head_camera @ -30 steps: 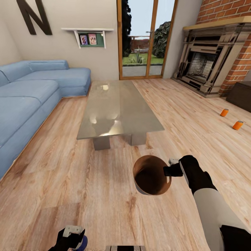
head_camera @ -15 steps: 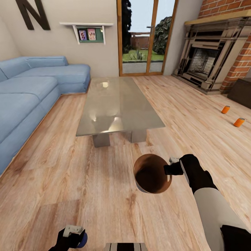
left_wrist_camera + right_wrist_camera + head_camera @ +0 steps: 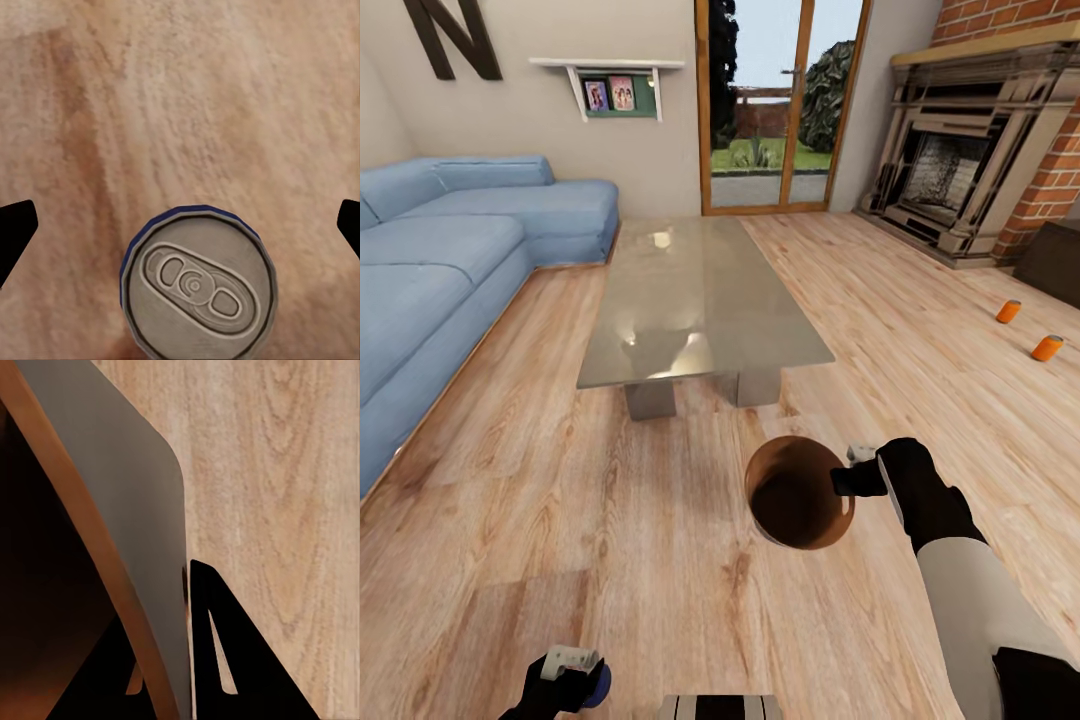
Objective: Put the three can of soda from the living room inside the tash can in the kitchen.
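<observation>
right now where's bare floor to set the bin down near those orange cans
Bare planks run between the grey low table and the two orange cans, and on toward the fireplace. The right gripper holds the trash can by its rim over open floor. It is tighter along the blue sofa and by the dark cabinet.

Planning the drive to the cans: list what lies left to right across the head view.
Sofa → blue can below the open left gripper → table → bin → right gripper → fireplace → orange can → second orange can.
</observation>
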